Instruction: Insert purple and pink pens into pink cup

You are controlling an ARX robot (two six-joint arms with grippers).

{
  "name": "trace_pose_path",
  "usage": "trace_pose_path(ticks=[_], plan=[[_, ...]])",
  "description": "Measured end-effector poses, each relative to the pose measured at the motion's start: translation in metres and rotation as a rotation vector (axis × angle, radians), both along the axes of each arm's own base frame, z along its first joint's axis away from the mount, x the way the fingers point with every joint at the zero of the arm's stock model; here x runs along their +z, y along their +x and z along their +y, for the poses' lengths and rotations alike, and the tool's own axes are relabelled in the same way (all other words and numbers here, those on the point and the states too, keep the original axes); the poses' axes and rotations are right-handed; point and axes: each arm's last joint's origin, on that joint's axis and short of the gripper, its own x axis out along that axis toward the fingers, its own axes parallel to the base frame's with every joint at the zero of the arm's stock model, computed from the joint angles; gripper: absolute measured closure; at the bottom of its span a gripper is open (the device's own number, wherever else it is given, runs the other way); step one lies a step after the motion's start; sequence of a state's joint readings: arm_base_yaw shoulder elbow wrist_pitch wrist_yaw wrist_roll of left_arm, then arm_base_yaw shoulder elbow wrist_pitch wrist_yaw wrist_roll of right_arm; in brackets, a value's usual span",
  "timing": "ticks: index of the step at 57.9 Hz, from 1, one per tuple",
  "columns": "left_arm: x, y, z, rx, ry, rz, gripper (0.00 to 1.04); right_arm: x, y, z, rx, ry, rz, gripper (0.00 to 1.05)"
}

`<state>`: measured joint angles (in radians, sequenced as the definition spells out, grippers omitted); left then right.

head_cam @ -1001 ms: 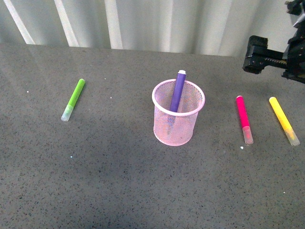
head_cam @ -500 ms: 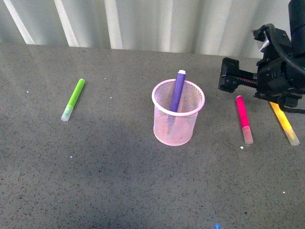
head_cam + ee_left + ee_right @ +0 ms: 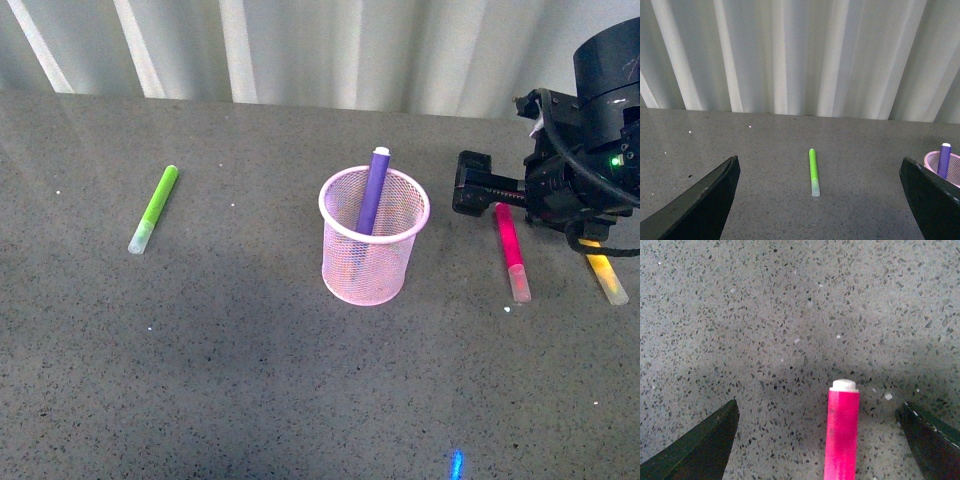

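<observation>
With the purple pen (image 3: 372, 190) already stood in the pink cup (image 3: 385, 272), the pink pen (image 3: 512, 250), lying flat right of the cup, is framed by the wide-spread, empty right gripper (image 3: 818, 406), so lowering and closing on its barrel is judged due next.

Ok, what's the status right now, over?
Left pincer open, empty. Right pincer open, astride pink pen, not gripping. Purple pen in pink cup. Nothing between pen and cup.
</observation>
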<state>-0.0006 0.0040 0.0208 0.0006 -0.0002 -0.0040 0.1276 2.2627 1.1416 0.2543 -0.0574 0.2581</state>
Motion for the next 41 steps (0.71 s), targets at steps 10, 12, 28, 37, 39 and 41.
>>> trace_pose_path(ticks=[10,12,28,37,39,41], plan=[[0.000,0.000,0.000,0.000,0.000,0.000,0.07,-0.005,0.006,-0.007,-0.020,-0.020,-0.011,0.45],[0.000,0.000,0.000,0.000,0.000,0.000,0.07,-0.005,0.007,-0.009,-0.024,-0.022,-0.011,0.52],[0.000,0.000,0.000,0.000,0.000,0.000,0.07,-0.006,0.007,-0.022,-0.046,-0.012,-0.013,0.90],[0.000,0.000,0.000,0.000,0.000,0.000,0.07,-0.006,0.007,-0.026,-0.053,-0.007,-0.017,0.93],[0.000,0.000,0.000,0.000,0.000,0.000,0.07,-0.006,0.006,-0.027,-0.055,-0.008,-0.017,0.93],[0.000,0.000,0.000,0.000,0.000,0.000,0.07,-0.006,0.006,-0.027,-0.056,-0.007,-0.019,0.93]])
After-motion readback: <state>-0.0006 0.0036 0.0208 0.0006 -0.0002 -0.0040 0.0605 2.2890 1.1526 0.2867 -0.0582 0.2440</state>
